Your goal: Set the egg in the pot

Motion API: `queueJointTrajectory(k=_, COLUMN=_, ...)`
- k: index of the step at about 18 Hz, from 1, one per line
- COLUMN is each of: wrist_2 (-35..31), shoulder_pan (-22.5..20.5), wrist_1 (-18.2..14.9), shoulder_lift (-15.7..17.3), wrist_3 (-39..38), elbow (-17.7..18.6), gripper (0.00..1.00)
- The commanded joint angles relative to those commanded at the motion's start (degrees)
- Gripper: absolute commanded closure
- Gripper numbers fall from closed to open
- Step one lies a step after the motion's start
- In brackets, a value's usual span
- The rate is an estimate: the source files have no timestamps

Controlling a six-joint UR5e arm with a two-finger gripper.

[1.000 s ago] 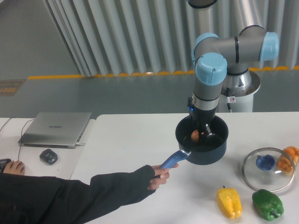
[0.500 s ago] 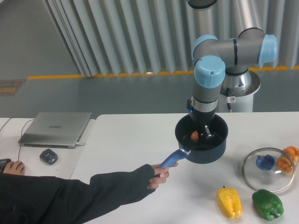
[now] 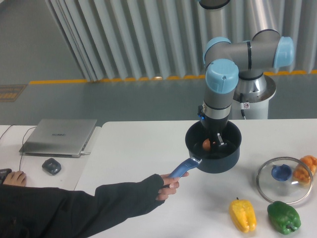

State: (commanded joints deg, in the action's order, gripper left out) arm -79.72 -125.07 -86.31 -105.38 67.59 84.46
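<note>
White table [image 3: 148, 148] | egg [image 3: 206, 144] inside pot [image 3: 214, 161]; just left of jaws; jaws' state unclear

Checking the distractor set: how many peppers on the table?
2. The yellow pepper sits near the front edge, below the glass lid; the green pepper is just right of it. None other shows; the pot could hide something behind it.
</note>
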Motion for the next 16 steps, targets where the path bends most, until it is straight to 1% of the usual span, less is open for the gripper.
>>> queueJointTrajectory(k=4, wrist_2=0.00, shoulder_pan=0.00, wrist_1=0.00, shoulder_lift=0.17, wrist_3=0.09, elbow=0.09, gripper=0.67)
queueJointTrajectory(k=5, wrist_2=0.00, shoulder_pan=0.00, wrist_1=0.00, shoulder_lift=0.17, wrist_3=0.09, elbow=0.09, gripper=0.65)
queueJointTrajectory(k=6, wrist_2=0.00, shoulder_pan=0.00, wrist_1=0.00, shoulder_lift=0.26, wrist_3=0.09, elbow=0.09, gripper=0.59)
queueJointTrajectory(k=7, wrist_2=0.09, shoulder_pan=-0.09, wrist_1=0.00, shoulder_lift=0.35, wrist_3=0.17, elbow=0.09, gripper=0.47)
queueJointTrajectory(k=8, wrist_2=0.09, shoulder_pan=0.00, wrist_1=0.00, shoulder_lift=0.26, wrist_3=0.18, elbow=-0.17, gripper=0.45)
queueJointTrajectory(k=9, wrist_2=0.00, shoulder_pan=0.00, wrist_1=0.00, shoulder_lift=0.26, wrist_3=0.09, elbow=-0.17, gripper=0.45)
queueJointTrajectory(k=10, wrist_2=0.00, shoulder_pan=-0.09, wrist_1=0.09, shoulder_lift=0.26, wrist_3=0.09, elbow=0.09, gripper=0.41)
queueJointTrajectory(k=11, wrist_2=0.00, shoulder_pan=0.00, wrist_1=0.17, shoulder_lift=0.35, wrist_3=0.09, elbow=0.09, gripper=0.35)
queueJointTrajectory(k=16, wrist_2=-0.09, shoulder_pan=-0.09, wrist_1=0.35, shoulder_lift=0.44, wrist_3=0.26, elbow=0.09, gripper=0.35)
